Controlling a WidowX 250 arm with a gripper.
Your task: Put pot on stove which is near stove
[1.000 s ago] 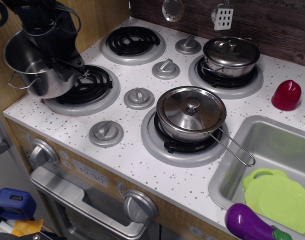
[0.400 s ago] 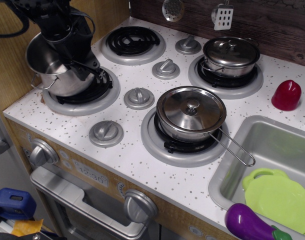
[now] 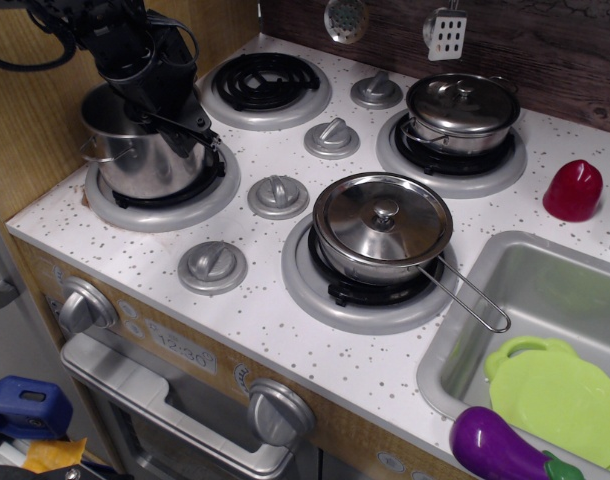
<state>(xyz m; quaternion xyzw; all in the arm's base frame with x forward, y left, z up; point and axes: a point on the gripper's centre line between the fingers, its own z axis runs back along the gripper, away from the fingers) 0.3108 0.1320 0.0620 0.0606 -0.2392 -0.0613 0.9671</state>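
Arm enters from the upper left corner and slants down and to the right over the front-left burner. Gripper is black, pointed downward, sitting at the pot's right rim. Its fingers appear loosely open around that rim, one inside and one outside, though the black housing hides the exact contact. A thin wire or rod runs from the gripper body down across the pot's right side.

Pot stands upright on the front-left burner of the stove, base inside the grey ring. A wire loop handle shows on its left wall.

Other items on the stove:
- Back-left burner is bare.
- Lidded pan with a long wire handle sits on the front-right burner.
- Lidded pot with a knob sits on the back-right burner.
- Grey knobs lie between the burners.

Right of the stove: a red object on the counter and a sink holding a green plate, with a purple eggplant on its front rim. The eggplant lies at the plate's lower left edge.
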